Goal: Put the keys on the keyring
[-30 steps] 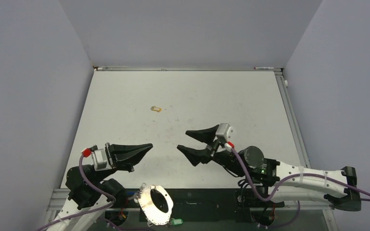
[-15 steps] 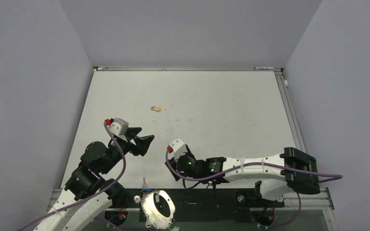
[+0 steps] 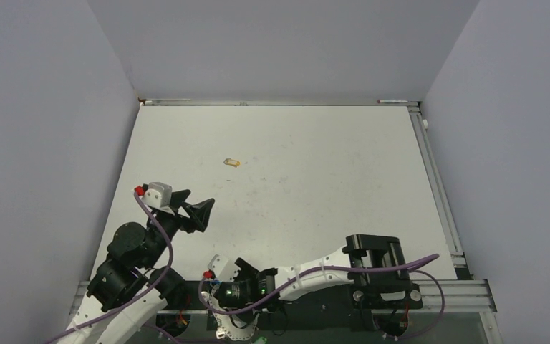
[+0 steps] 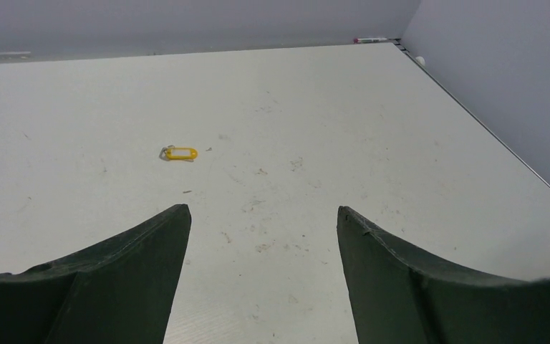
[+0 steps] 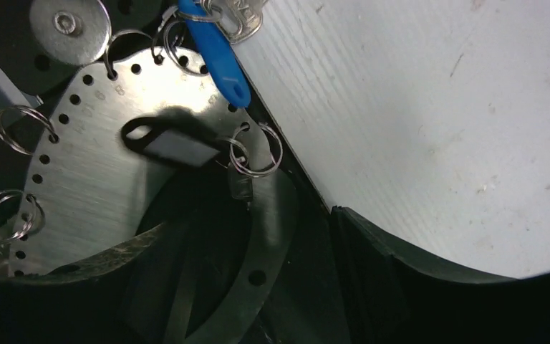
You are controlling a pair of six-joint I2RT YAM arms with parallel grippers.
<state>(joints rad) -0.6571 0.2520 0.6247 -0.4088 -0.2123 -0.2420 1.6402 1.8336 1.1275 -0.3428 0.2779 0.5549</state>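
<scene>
One key with a yellow tag (image 3: 232, 162) lies alone on the white table, also seen as the yellow tag (image 4: 180, 153) well ahead of my left gripper (image 4: 261, 215). That gripper (image 3: 202, 211) is open and empty, above the table's near left. My right gripper (image 5: 249, 221) is open below the table's near edge, its fingers either side of a band of a perforated steel plate (image 5: 79, 179). A small silvery keyring (image 5: 256, 152) in the plate's rim carries a black tag (image 5: 175, 147) and a small metal key (image 5: 240, 188). A blue tag (image 5: 215, 50) hangs on another ring.
Several empty wire rings (image 5: 14, 118) sit in the plate's holes. The plate (image 3: 230, 324) lies between the arm bases, below the table's front edge (image 5: 286, 154). Grey walls enclose the table on three sides. The right arm (image 3: 315, 272) is folded across the near edge.
My left gripper has gone from shut to open and moved slightly up the table. The right arm has swung back from mid-table to the plate at the near edge.
</scene>
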